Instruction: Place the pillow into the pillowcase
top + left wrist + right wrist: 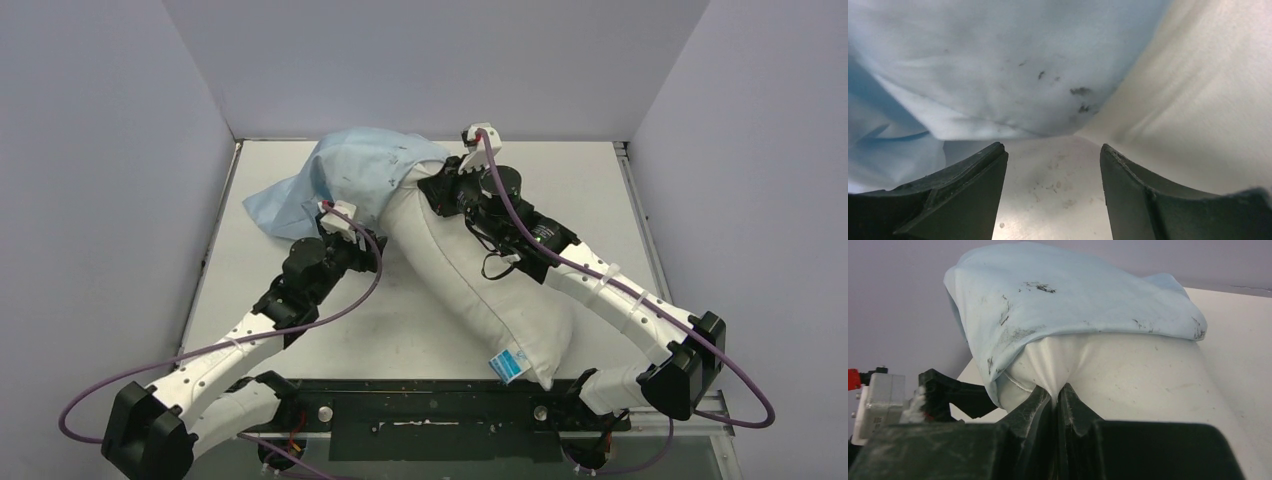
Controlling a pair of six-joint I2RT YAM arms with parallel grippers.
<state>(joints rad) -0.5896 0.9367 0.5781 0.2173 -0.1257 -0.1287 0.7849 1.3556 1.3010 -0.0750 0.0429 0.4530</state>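
Observation:
The off-white pillow (470,290) lies diagonally across the table, its far end inside the light blue pillowcase (350,175). My right gripper (437,190) is at the pillowcase's mouth. In the right wrist view it (1055,396) is shut on a pinch of the pillow (1138,375), just under the pillowcase's hem (1073,295). My left gripper (347,228) sits at the left side of the mouth. In the left wrist view it (1053,150) is open with only bare table between its fingers, the pillowcase (998,65) ahead on the left and the pillow (1198,100) on the right.
Grey walls close in the table (600,200) on the left, back and right. A blue and white tag (508,365) hangs at the pillow's near corner. A black rail (430,410) with the arm bases runs along the near edge. Purple cables loop beside both arms.

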